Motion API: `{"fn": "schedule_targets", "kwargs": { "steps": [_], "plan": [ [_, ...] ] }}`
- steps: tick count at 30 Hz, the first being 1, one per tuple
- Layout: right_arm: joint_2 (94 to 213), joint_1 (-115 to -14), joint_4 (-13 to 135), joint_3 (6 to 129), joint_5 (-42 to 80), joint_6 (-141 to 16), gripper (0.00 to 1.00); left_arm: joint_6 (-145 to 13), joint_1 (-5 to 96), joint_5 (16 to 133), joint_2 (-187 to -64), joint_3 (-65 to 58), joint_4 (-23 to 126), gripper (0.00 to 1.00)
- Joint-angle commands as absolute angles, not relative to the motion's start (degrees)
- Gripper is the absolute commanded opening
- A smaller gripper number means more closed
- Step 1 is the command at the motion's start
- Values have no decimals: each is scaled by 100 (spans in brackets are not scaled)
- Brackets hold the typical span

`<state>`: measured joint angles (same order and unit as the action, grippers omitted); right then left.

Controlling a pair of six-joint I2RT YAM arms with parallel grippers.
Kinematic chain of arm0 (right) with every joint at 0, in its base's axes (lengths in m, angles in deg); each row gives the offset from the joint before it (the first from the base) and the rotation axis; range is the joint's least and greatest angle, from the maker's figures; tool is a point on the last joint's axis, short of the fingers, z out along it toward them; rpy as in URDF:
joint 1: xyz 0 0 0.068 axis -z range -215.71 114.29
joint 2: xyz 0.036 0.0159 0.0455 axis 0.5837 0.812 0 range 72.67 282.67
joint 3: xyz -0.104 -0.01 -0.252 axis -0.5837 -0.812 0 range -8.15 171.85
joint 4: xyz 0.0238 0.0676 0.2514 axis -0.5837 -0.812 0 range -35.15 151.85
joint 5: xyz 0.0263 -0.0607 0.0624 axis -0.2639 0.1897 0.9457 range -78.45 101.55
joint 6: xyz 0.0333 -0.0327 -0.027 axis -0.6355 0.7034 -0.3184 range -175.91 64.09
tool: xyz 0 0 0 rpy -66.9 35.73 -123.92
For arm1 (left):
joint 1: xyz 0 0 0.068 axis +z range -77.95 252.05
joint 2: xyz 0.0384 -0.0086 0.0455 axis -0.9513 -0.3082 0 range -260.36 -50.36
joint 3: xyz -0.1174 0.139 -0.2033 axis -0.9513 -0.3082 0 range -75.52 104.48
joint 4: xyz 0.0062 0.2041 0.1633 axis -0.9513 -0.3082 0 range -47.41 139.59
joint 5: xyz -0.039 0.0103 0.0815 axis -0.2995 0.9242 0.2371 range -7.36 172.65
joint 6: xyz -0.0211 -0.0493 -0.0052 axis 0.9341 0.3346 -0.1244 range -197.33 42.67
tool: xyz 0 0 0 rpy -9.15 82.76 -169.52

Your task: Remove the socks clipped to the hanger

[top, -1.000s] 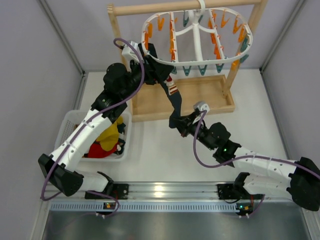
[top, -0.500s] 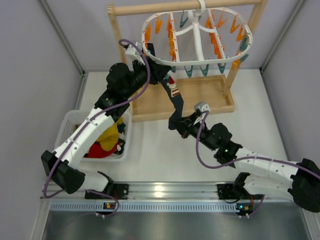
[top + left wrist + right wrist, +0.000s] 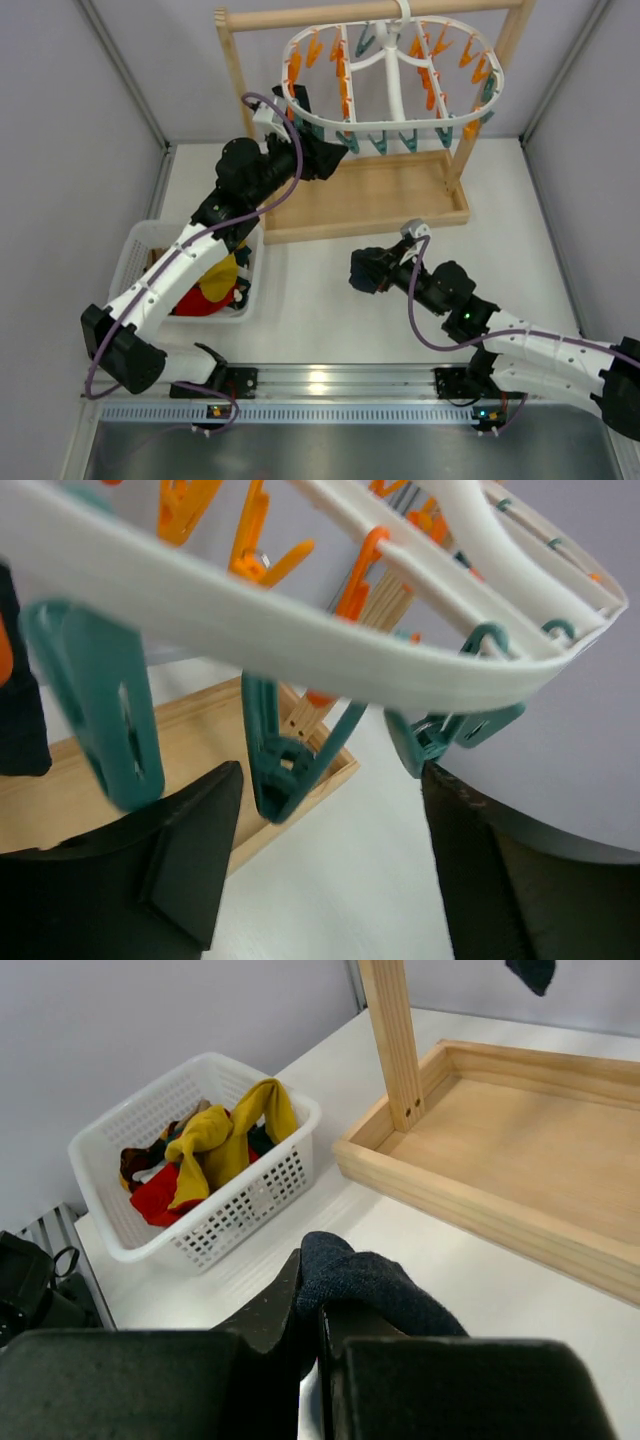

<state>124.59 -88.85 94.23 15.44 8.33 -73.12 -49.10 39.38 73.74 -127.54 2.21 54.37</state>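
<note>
While the left gripper [image 3: 330, 865] stands open and empty at the rim of the smooth white oval hanger [image 3: 300, 645], the right gripper [image 3: 315, 1300] tightly pinches a soft, dark knitted sock [image 3: 385, 1285] over the table [image 3: 500, 1295].

Overhead view looked down; left wrist view sat close under the hanger [image 3: 300, 645], right faced the basket [image 3: 255, 1195]; overhead shared both.

Dark sock [image 3: 370, 1280] now off the hanger [image 3: 393, 85], with the right tool [image 3: 363, 272] nearer the desk's [image 3: 330, 305] near edge.
</note>
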Motion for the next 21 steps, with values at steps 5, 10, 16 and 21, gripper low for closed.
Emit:
{"fn": "schedule_targets", "kwargs": {
  "steps": [5,10,16,21],
  "plan": [
    [11732,-8950,8393,1496,391,-7331,2,-5508,3953,9033,-11673,-546,4664,93],
    [11933,-8941,7786,1935,390,-7208,2,-5589,3996,10591,-11075,-881,2847,99],
    [12934,-8950,7758,2996,1126,-7129,2,-5263,4032,11438,-10372,-1039,1147,99],
    [14235,-9098,7811,4087,1980,-7076,2,-5448,4032,11893,-9119,-1373,205,99]
  ]
}}
